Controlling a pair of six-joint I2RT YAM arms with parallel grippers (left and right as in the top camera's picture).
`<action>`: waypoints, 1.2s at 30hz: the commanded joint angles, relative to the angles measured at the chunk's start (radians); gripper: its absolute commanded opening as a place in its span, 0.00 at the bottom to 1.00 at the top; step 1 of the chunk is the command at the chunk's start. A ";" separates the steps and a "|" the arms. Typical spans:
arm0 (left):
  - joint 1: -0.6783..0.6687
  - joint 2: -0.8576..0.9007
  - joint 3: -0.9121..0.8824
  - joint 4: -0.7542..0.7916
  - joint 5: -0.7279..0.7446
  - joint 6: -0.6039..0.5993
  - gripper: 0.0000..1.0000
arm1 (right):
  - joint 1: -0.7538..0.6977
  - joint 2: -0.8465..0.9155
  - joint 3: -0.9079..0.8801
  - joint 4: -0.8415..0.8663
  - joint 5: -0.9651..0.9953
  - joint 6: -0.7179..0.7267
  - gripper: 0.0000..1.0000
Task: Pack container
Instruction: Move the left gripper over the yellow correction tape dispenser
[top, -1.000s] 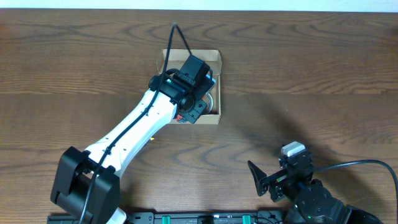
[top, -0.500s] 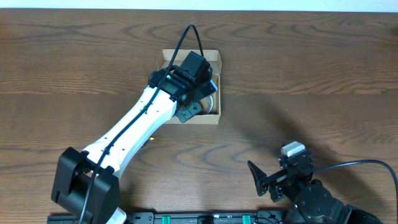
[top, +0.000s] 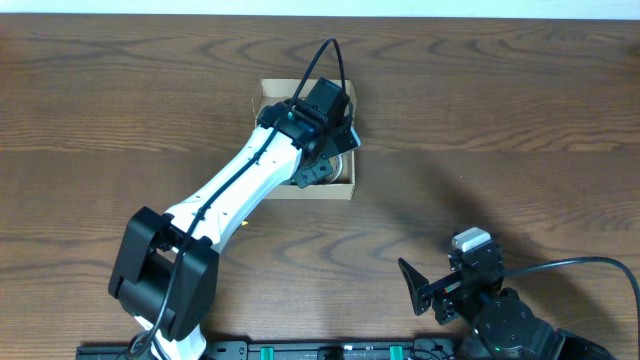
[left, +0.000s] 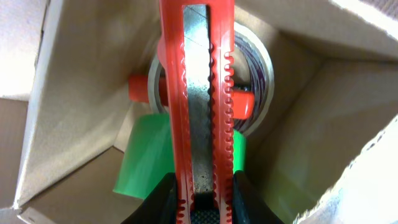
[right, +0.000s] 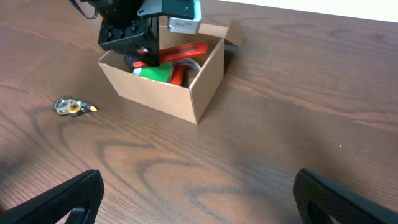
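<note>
**Your left claw is down in the container, clamped on a red cutter.**

The container (top: 268, 95), a tan cardboard box with its flap open, sits in the far half of the wooden table (top: 500, 120), a little left of centre. Your left gripper (left: 205, 200) reaches into it from above, its fingers (left: 163, 200) pressed to both sides of the red cutter (left: 199, 93), whose metal strip runs down its middle. Under the cutter you can see a roll of clear tape (left: 261, 68), a green piece (left: 149, 155) and an orange piece (left: 138, 87), all inside the box. Your right gripper (right: 198, 180) hangs at the near right, well apart from the box, its fingers spread wide with nothing between them. A small yellowish object (right: 71, 107) lies on the table near the box but apart from it; you cannot tell what it is.
</note>
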 joint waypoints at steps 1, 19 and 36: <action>-0.004 0.042 0.021 0.008 -0.022 0.024 0.22 | 0.001 -0.005 -0.005 0.001 0.013 0.012 0.99; 0.004 0.023 0.058 0.013 -0.018 -0.177 0.62 | 0.001 -0.005 -0.005 0.001 0.013 0.012 0.99; 0.248 -0.351 0.072 -0.321 -0.139 -1.197 0.87 | 0.001 -0.005 -0.005 0.001 0.013 0.012 0.99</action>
